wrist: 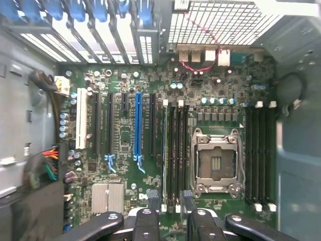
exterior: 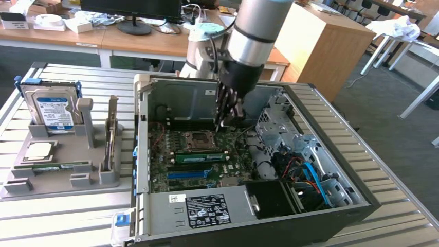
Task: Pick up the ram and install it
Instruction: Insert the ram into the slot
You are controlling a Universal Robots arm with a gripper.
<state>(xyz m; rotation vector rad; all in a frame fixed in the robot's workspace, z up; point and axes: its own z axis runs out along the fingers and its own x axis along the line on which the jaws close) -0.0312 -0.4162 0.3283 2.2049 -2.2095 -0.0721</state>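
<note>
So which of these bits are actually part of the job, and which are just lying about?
Part of the job: open gripper, ram standing in a motherboard slot, computer case.
Lying about: hard drive, second green stick and processor chip on the grey holder.

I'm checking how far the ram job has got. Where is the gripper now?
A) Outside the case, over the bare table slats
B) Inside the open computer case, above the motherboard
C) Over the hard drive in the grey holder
B: in the exterior view the gripper hangs inside the computer case above the motherboard, well apart from the hard drive in the grey holder.
</note>
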